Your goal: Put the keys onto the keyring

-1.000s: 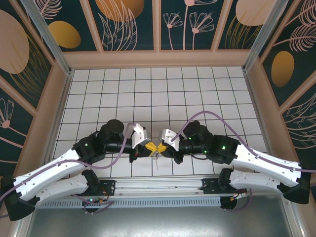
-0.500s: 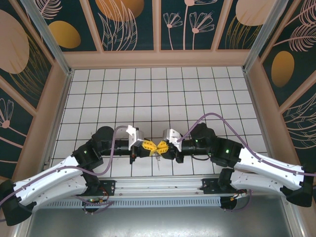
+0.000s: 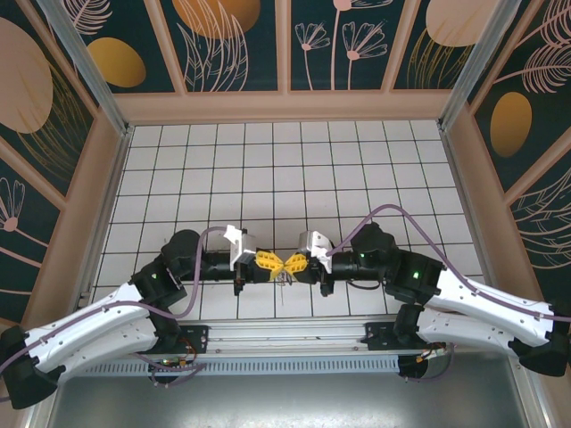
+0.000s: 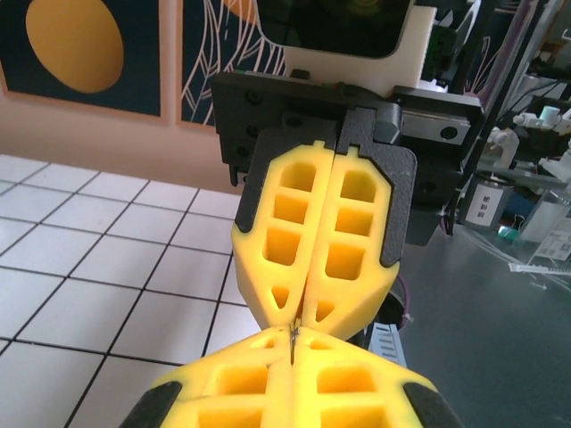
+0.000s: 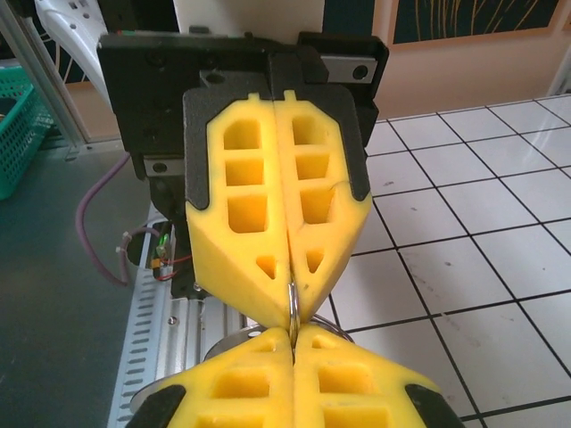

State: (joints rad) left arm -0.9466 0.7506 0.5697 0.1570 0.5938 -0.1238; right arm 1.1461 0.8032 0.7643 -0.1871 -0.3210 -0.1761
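Tip to tip at lower centre, with left gripper (image 3: 274,264) and right gripper (image 3: 287,266) both clamped on the keyring (image 5: 292,308)

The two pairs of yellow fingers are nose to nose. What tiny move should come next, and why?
Probably a slow, slight twist of the right gripper to work the metal ring along. It and the left gripper are both shut, tip to tip, the ring pinched where they meet; a hard pull might lose it.

Tip to tip over the tabletop's (image 3: 268,160) near edge: left hand (image 3: 270,264) facing right hand (image 3: 291,265) — keyring (image 5: 292,301) pinched in both.
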